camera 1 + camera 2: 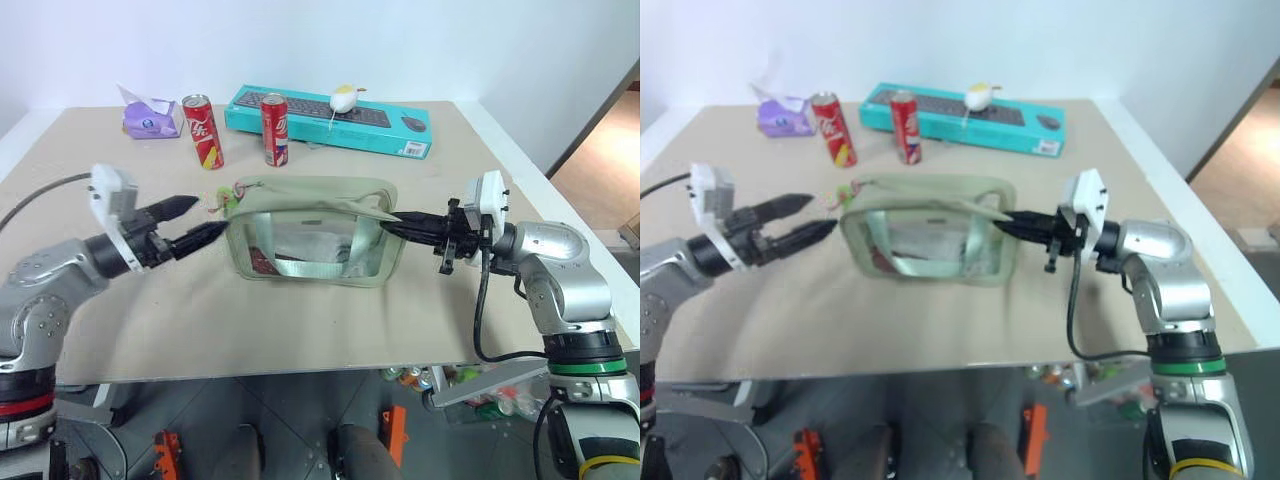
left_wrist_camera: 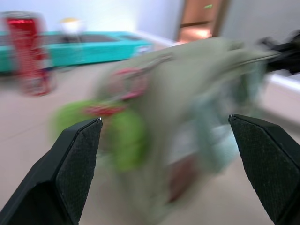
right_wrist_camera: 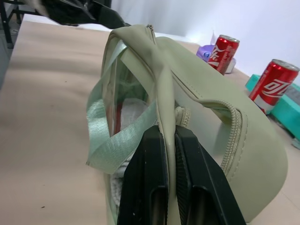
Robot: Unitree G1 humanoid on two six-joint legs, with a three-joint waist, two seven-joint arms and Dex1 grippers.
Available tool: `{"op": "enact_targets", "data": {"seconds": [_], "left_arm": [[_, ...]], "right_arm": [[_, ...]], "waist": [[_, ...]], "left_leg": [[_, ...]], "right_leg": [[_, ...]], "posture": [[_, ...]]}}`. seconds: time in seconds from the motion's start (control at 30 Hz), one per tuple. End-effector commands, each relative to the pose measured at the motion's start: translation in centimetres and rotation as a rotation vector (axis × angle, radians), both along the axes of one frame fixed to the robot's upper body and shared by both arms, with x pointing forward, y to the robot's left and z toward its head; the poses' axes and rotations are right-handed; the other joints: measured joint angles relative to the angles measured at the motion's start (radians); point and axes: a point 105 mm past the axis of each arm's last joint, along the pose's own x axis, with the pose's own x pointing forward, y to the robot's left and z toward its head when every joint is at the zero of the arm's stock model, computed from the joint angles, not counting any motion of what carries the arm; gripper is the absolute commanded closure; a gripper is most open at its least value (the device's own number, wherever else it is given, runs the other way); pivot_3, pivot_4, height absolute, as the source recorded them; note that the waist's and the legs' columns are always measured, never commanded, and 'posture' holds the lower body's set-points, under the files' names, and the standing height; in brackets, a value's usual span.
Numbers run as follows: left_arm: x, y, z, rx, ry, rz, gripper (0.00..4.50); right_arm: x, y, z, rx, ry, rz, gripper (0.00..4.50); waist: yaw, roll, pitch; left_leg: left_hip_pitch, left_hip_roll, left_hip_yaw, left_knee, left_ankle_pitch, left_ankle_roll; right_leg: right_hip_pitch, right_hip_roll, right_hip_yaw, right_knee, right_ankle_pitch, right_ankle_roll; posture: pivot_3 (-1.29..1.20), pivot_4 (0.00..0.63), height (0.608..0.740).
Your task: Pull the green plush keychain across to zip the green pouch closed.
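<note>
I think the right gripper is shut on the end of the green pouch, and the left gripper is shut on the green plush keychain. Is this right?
Not quite. The left gripper is open, short of the green plush keychain, as the left eye view shows. The right gripper is indeed shut on the green pouch.

Pouch (image 1: pixel 312 232) mid-table (image 1: pixel 300 330); keychain (image 1: pixel 226 203) at its left end; cans (image 1: pixel 203 130) behind.

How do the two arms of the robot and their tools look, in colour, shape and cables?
Both arms have rounded silver-grey metal shells with black joints. Each tool has two tapering black fingers: the left tool, the right tool. The finger pads have a fine grid texture. A white box sits on each wrist. A black cable loops beside the right arm, which has a green ring lower down.
</note>
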Motion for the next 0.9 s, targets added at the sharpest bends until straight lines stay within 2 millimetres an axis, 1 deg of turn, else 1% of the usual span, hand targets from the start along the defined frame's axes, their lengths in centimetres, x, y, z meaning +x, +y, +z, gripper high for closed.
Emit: {"op": "enact_targets", "data": {"seconds": [0.03,0.23,0.43,0.63,0.87,0.9], "left_arm": [[0.9,0.4,1.0,0.015,-0.064,-0.002,0.0],[2.6,0.4,0.0,0.068,-0.06,-0.049,0.0],[3.5,-0.6,-1.2,0.149,-0.048,-0.144,0.0],[3.9,-2.0,-1.0,0.145,-0.044,-0.231,0.0],[4.4,-2.6,-1.1,0.121,-0.03,-0.266,0.0],[4.5,-2.6,-1.0,0.12,-0.031,-0.265,0.26]], "right_arm": [[-0.5,0.5,0.7,-0.013,-0.032,0.032,4.41],[-0.5,0.4,0.9,-0.026,-0.047,0.025,4.41],[-0.5,0.0,0.9,-0.038,-0.054,0.009,4.41],[-0.5,-0.5,0.8,-0.046,-0.056,-0.01,4.41],[-0.5,-0.7,0.7,-0.053,-0.057,-0.025,4.41],[-0.5,-0.7,0.7,-0.054,-0.058,-0.027,4.47]], "waist": [[0.0,0.0,0.0],[-0.002,0.0,0.0],[-0.001,0.0,0.0],[0.0,0.0,0.0],[0.002,0.0,0.0],[0.002,0.0,0.0]], "left_leg": [[0.0,0.0,0.0,0.0,0.0,0.0],[0.0,0.0,0.0,0.0,0.0,0.0],[-0.001,0.0,0.001,-0.001,0.0,0.0],[-0.001,0.0,0.0,0.0,0.0,0.0],[-0.001,0.0,0.0,0.0,0.0,0.0],[-0.001,0.0,0.0,0.0,0.0,0.0]], "right_leg": [[0.0,0.0,0.0,0.0,0.0,0.0],[-0.001,0.0,0.0,0.0,0.0,0.0],[-0.001,0.0,0.0,0.0,0.0,0.0],[-0.001,0.0,0.0,0.0,0.0,0.0],[-0.001,0.0,0.0,0.0,0.0,0.0],[-0.001,0.0,0.0,0.0,0.0,0.001]], "posture": [[0.0,0.15,0.74],[0.0,0.15,0.74],[0.0,0.15,0.74],[0.0,0.15,0.74],[0.0,0.15,0.74],[0.0,0.15,0.74]]}}
